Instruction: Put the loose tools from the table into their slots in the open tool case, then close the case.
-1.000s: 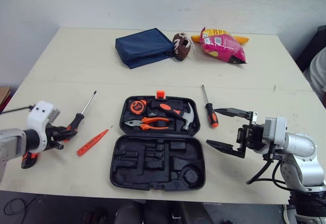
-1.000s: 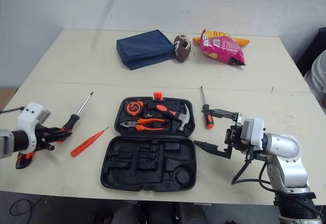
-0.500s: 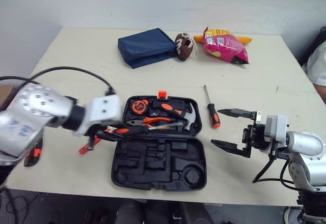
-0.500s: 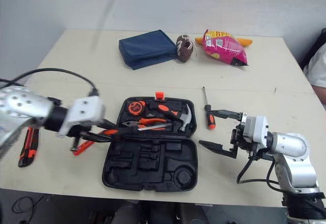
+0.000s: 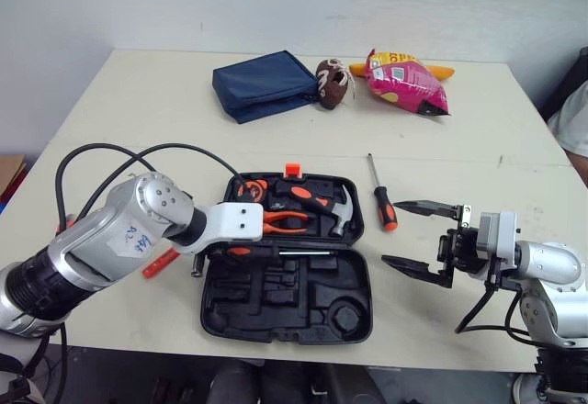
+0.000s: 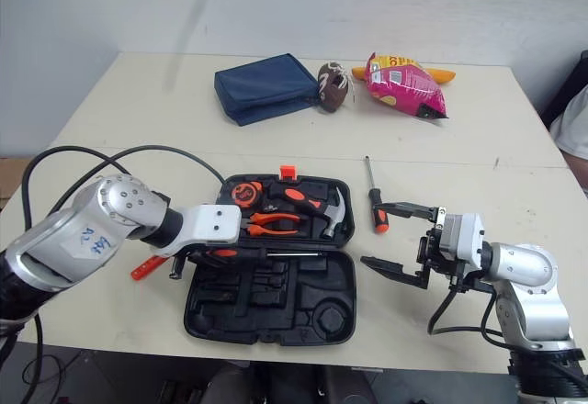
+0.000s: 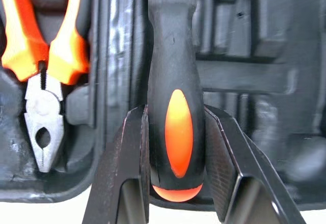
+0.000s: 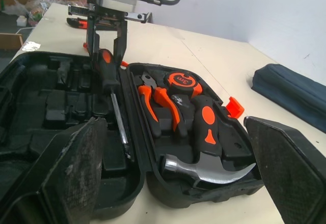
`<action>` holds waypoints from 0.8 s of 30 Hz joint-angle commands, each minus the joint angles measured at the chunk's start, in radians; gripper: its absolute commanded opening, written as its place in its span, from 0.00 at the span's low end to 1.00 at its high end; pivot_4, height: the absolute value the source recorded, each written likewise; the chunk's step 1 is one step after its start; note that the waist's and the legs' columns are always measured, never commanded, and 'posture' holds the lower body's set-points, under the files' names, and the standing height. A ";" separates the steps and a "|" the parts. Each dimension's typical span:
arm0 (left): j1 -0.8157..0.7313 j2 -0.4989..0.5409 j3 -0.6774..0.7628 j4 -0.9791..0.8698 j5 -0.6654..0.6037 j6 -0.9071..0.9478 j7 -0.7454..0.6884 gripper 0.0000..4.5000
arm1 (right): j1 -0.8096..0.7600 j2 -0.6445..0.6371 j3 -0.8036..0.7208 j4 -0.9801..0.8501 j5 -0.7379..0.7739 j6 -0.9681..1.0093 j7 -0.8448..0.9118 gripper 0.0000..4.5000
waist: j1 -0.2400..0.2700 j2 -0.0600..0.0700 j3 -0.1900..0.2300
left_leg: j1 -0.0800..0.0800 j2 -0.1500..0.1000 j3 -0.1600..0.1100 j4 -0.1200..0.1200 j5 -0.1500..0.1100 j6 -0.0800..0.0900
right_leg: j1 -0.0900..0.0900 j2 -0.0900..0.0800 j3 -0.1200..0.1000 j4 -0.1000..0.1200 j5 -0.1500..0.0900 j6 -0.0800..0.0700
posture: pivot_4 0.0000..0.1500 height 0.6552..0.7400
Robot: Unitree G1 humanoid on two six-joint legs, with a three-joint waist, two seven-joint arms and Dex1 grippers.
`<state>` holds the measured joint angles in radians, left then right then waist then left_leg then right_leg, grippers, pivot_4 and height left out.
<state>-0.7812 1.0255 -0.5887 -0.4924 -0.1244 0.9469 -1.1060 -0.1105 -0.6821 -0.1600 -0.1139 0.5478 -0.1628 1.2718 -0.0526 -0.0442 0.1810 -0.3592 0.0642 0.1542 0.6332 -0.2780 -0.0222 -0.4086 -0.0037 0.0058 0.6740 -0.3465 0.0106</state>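
Note:
The black tool case (image 5: 285, 308) lies open in the middle of the table. Its far half holds orange pliers (image 5: 285, 222), a hammer (image 5: 323, 204) and a tape measure (image 5: 250, 188). My left gripper (image 7: 173, 147) is shut on the black-and-orange screwdriver (image 7: 173, 81), which lies along the hinge line (image 5: 280, 252) with its shaft pointing right. A second screwdriver (image 5: 379, 197) lies loose to the right of the case. A red tester screwdriver (image 5: 158, 263) pokes out from under my left arm. My right gripper (image 5: 397, 232) hovers open just right of the case, holding nothing.
A navy pouch (image 5: 265, 84), a small shoe (image 5: 331, 83) and a pink snack bag (image 5: 404, 83) sit at the table's far side. A person's sleeve (image 5: 571, 119) shows at the right edge.
My left arm lifted the black-and-orange screwdriver from the left of the table, swung right, and now holds it at the case's hinge. The right gripper has stayed put.

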 commanded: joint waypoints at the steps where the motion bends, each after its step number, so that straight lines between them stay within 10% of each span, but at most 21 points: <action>1: -0.018 0.000 -0.016 -0.010 0.035 0.009 -0.018 0.18 | 0.006 0.000 -0.017 -0.033 0.009 -0.014 -0.004 1.00 | -0.001 0.000 0.000 | 0.000 0.000 0.000 0.000 0.000 0.000 | 0.000 0.000 0.000 0.000 0.000 0.000 | 1.00 1.00; 22: 0.022 -0.021 -0.020 -0.034 0.114 0.010 -0.023 0.18 | 0.016 0.000 -0.010 -0.070 0.015 0.010 -0.020 1.00 | 0.000 0.000 0.000 | 0.000 0.000 0.000 0.003 0.000 0.000 | 0.000 0.000 0.000 0.003 0.000 0.000 | 1.00 1.00; 24: 0.020 -0.025 -0.015 -0.046 0.114 0.017 -0.017 0.41 | 0.023 0.001 -0.013 -0.060 0.016 0.003 -0.009 1.00 | 0.000 0.000 0.000 | 0.000 0.000 0.000 0.003 0.000 0.000 | 0.000 0.000 0.000 0.003 0.000 0.000 | 1.00 1.00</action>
<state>-0.7644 0.9941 -0.6276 -0.5055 -0.0248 0.9565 -1.1263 -0.0961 -0.6822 -0.1599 -0.1595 0.5487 -0.1479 1.2544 -0.0522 -0.0442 0.1810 -0.3588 0.0642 0.1539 0.6361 -0.2776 -0.0219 -0.4082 -0.0041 0.0057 0.6773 -0.3465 0.0106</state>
